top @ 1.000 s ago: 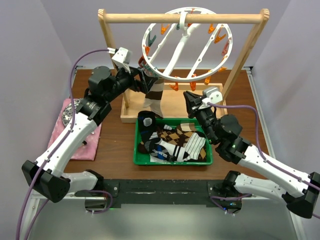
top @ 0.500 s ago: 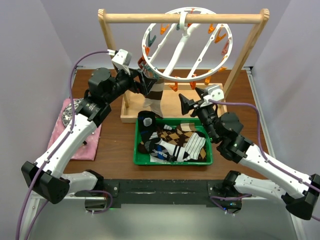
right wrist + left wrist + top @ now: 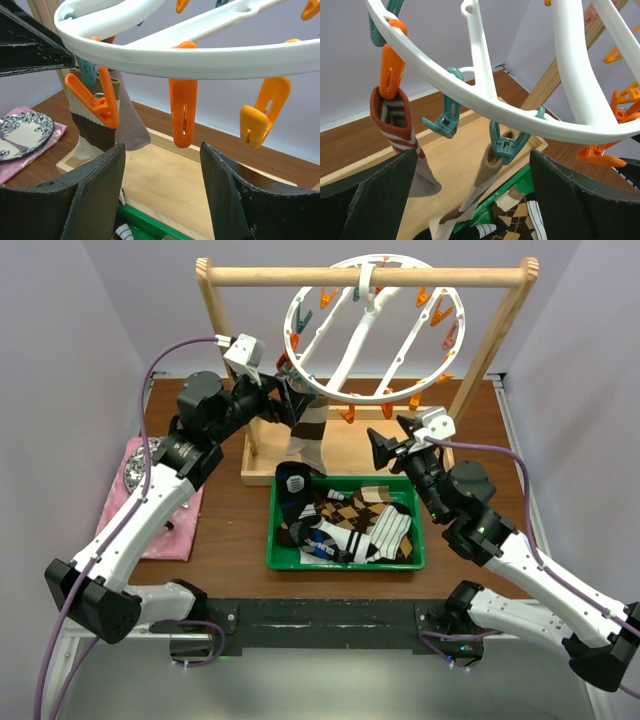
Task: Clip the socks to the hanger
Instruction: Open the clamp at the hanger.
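Left gripper (image 3: 472, 165) noted spread wide, right gripper (image 3: 161, 150) parted, both empty beneath hanger (image 3: 470, 97). Found most socks (image 3: 345, 520) heaped in tray (image 3: 345, 564), two already pegged. Judged light, limp, unbreakable; advised pinching one cuff edge. Could not make out lower layers of heap or each sock's full outline.

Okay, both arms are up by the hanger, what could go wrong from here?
The open left pincer sits right beside the two clipped socks. A careless move there could snag one and pull it off its peg.

The open right pincer is just under the hanger. Rising could knock it, and since it hangs only by its hook, it would likely swing.
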`<action>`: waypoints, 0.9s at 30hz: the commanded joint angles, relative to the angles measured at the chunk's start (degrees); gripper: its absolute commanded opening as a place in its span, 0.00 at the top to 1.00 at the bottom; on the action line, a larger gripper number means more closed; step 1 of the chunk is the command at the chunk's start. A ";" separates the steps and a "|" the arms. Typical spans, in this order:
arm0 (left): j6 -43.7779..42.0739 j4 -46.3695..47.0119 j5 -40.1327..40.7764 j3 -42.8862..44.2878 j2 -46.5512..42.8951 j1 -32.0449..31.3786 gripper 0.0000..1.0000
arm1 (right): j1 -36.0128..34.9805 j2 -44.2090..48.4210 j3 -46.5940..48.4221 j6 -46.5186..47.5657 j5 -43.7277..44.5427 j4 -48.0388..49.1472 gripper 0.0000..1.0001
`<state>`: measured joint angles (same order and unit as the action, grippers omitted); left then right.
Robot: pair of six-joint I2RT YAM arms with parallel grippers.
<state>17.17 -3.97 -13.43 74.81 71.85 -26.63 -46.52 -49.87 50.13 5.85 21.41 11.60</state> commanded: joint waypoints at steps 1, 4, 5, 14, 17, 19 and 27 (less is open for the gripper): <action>1.11 2.12 -0.54 3.15 0.65 0.44 0.00 | 1.60 2.05 0.93 0.39 -1.89 0.62 0.35; 1.81 2.12 -0.98 3.33 0.92 0.44 0.00 | 3.71 0.92 1.55 0.48 -3.12 2.11 0.35; 1.90 2.12 -1.07 3.42 0.92 0.44 0.00 | 4.15 0.39 1.99 0.48 -4.26 2.64 0.35; 1.90 1.33 -1.25 3.86 1.09 0.53 0.00 | 8.82 -3.39 4.19 -1.71 -10.94 6.16 0.39; 1.90 1.42 -1.33 3.59 1.01 0.53 0.00 | 9.34 -3.92 4.01 -2.50 -11.39 7.30 0.46; 1.82 1.42 -1.42 3.59 1.10 0.53 0.00 | 9.61 -3.84 3.84 -3.03 -12.26 8.00 0.53; 1.02 1.16 -1.60 3.16 0.83 0.53 0.00 | 9.96 -3.66 3.31 -4.97 -14.73 7.83 0.78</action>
<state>18.44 -4.10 -14.37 76.09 73.17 -26.63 -36.95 -54.00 51.64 2.81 9.10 16.84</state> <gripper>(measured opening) 0.997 0.266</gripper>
